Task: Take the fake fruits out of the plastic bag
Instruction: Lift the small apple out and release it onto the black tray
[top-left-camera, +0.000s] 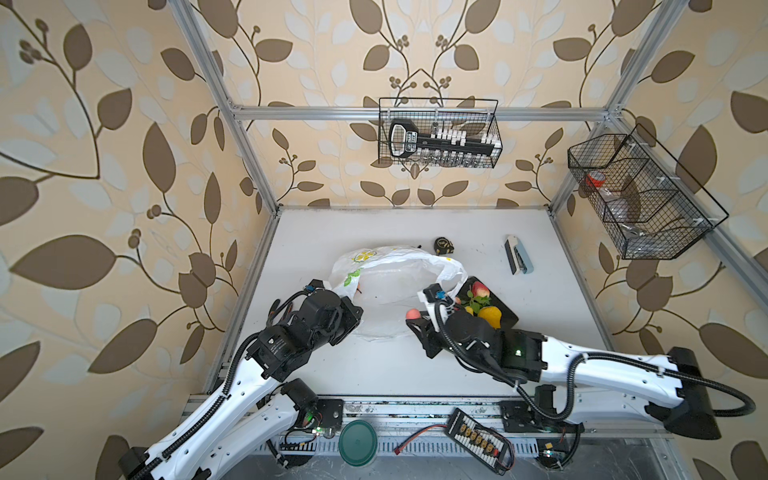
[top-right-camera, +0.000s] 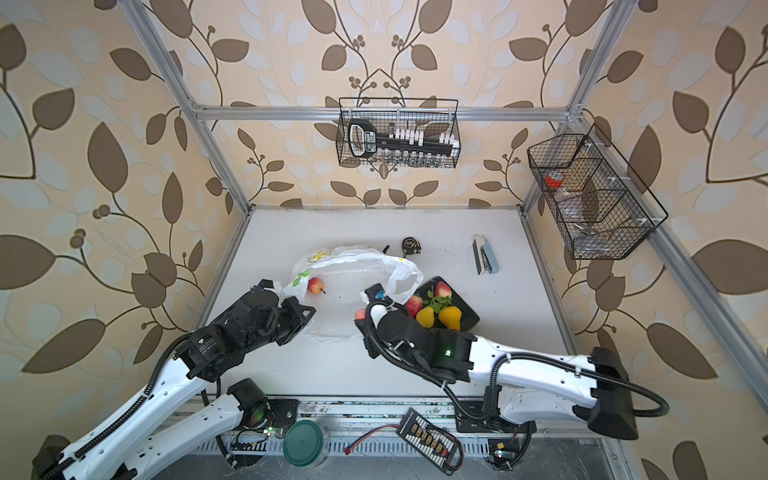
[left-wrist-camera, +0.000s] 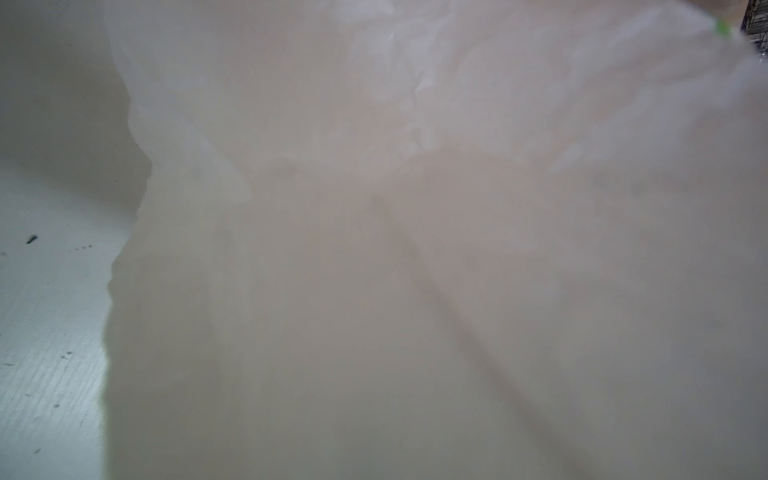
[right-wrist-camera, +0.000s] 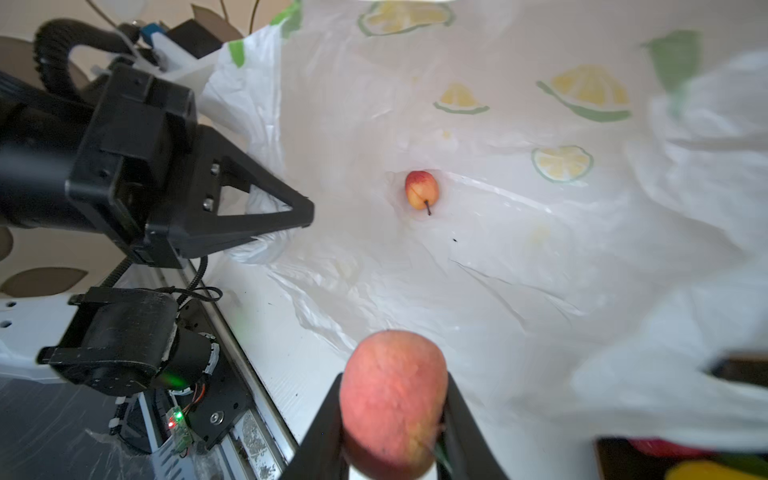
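Bare table near front edge, between arms; black tray with yellow pear just beside right arm; left gripper pinched tight on plastic bag rim; right gripper squeezes pink-red fruit at bag mouth; small apple inside bag, apart from both.

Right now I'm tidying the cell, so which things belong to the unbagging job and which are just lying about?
Job: plastic bag, left gripper pinching its edge, pinkish fruit in the right gripper, small apple inside the bag, fruits on the black tray.
Lying about: tape measure, stapler, green lid.
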